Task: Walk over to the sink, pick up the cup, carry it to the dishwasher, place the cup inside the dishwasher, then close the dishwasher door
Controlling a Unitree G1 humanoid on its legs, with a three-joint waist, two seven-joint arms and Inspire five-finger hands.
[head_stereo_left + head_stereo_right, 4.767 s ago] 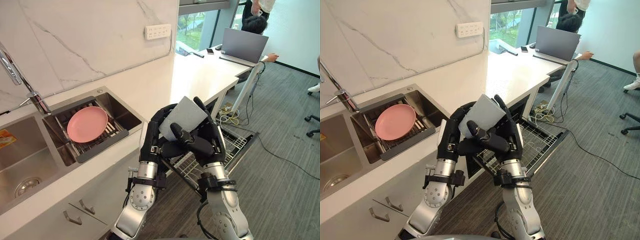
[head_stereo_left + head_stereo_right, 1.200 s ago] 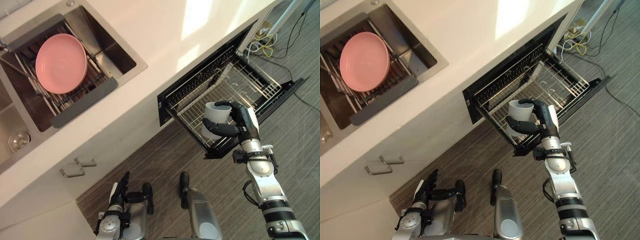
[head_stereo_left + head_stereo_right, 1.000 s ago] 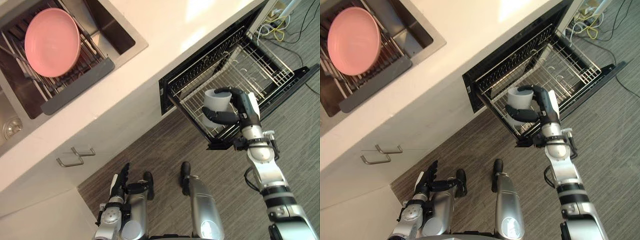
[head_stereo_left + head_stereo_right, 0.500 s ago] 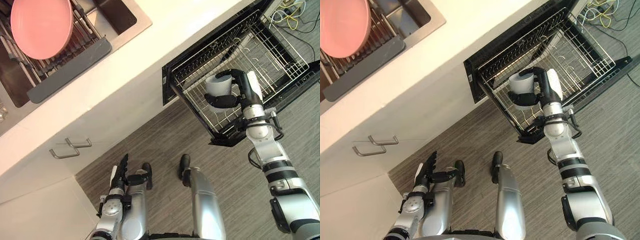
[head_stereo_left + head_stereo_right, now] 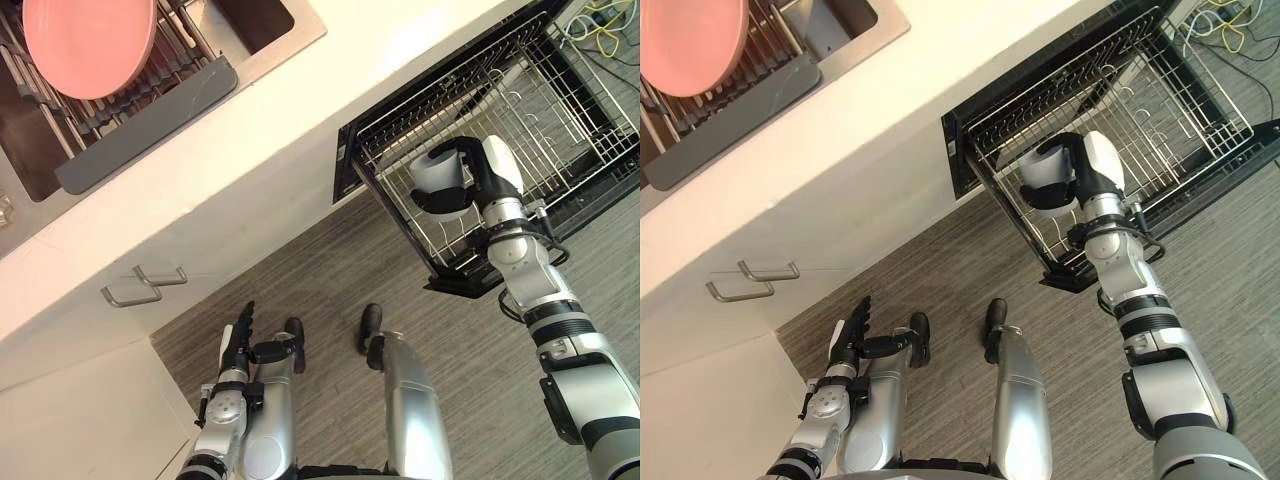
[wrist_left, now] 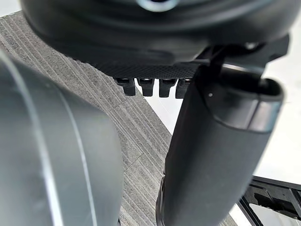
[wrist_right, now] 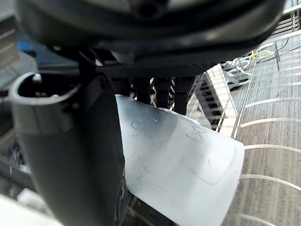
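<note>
The pale grey cup (image 5: pixel 434 182) is in my right hand (image 5: pixel 484 178), whose fingers and thumb curl round it. It hangs tilted over the near left part of the pulled-out wire rack (image 5: pixel 560 110) of the open dishwasher (image 5: pixel 970 150). The right wrist view has the cup (image 7: pixel 181 165) pressed between the thumb (image 7: pixel 66 146) and the fingers, with rack wires behind it. My left hand (image 5: pixel 238 345) hangs low at my side over the floor, fingers straight and holding nothing.
A pink plate (image 5: pixel 88 42) lies on a drying rack in the sink (image 5: pixel 250 55) at the upper left. The white counter (image 5: pixel 300 110) runs above the dishwasher. Two cabinet handles (image 5: pixel 140 285) stick out on the left. Cables (image 5: pixel 600 18) lie on the floor beyond the rack.
The view has shifted. My right hand still holds the cup over the rack but has turned, and the cup now tilts more. The left hand stays at my side.
</note>
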